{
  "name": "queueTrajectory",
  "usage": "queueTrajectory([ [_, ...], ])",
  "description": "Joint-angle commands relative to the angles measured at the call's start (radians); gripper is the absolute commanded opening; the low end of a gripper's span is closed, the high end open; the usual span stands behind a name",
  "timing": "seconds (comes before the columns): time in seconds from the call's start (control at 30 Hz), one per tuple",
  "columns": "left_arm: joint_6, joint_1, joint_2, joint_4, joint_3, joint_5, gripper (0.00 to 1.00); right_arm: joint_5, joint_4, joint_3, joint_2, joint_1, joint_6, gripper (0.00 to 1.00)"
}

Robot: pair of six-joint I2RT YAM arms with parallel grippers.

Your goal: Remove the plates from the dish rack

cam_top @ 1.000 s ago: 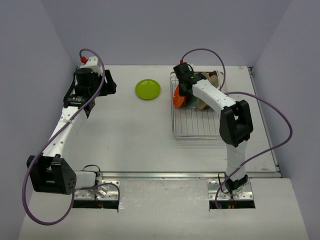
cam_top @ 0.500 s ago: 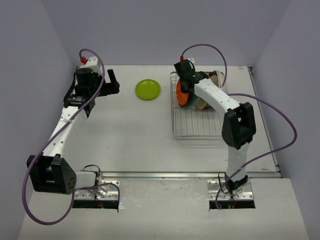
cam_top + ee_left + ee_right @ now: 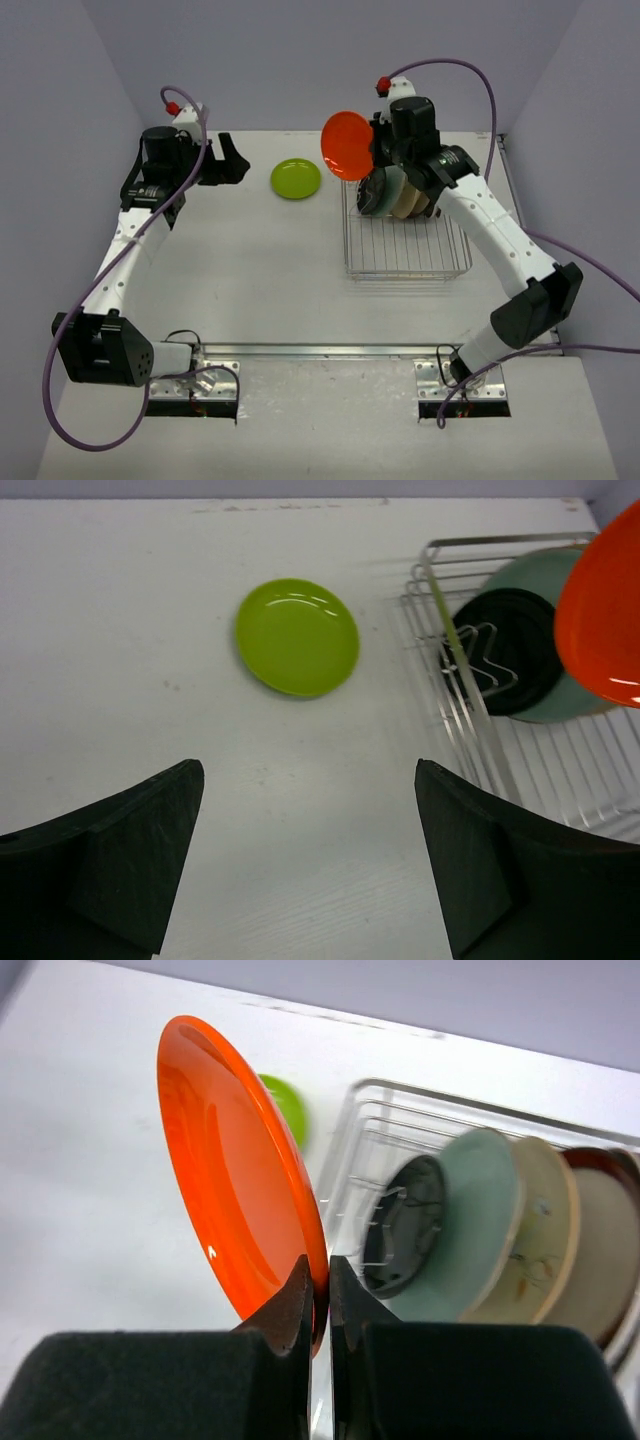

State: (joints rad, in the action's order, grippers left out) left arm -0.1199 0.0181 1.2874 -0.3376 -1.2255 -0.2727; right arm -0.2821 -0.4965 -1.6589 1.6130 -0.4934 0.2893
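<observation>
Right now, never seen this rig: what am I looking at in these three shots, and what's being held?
Two robot arms are bolted at the near edge of a white table. One picture is from a fixed camera above and behind them; the other two come from cameras on each wrist, so the dark shapes at the bottom are that arm's own fingers. The right end effector is shut on the rim of an orange plate, lifted beside the wire dish rack. Black, pale teal, cream and brown-rimmed plates stand in the rack. A lime green plate lies flat on the table. The left end effector is open and holds nothing.
</observation>
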Motion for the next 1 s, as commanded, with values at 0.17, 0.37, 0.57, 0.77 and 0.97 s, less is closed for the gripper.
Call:
queueTrajectory([
  [0.17, -0.104, 0.029, 0.044, 0.141, 0.015, -0.510, 0.73, 0.619, 0.115, 0.100, -0.057, -0.007, 0.115, 0.00],
  [0.37, -0.129, 0.044, 0.090, 0.151, 0.019, -0.633, 0.64, 0.710, 0.117, 0.083, -0.023, -0.008, 0.140, 0.00],
  [0.57, -0.149, 0.061, 0.128, 0.177, 0.036, -0.680, 0.51, 0.767, 0.127, 0.089, -0.006, -0.008, 0.174, 0.00],
  [0.77, -0.183, 0.060, 0.159, 0.209, 0.052, -0.734, 0.23, 0.749, 0.124, 0.100, 0.001, -0.008, 0.187, 0.00],
  [0.97, -0.196, 0.035, 0.204, 0.214, 0.033, -0.682, 0.00, 0.607, 0.106, 0.114, 0.001, 0.008, 0.189, 0.79],
])
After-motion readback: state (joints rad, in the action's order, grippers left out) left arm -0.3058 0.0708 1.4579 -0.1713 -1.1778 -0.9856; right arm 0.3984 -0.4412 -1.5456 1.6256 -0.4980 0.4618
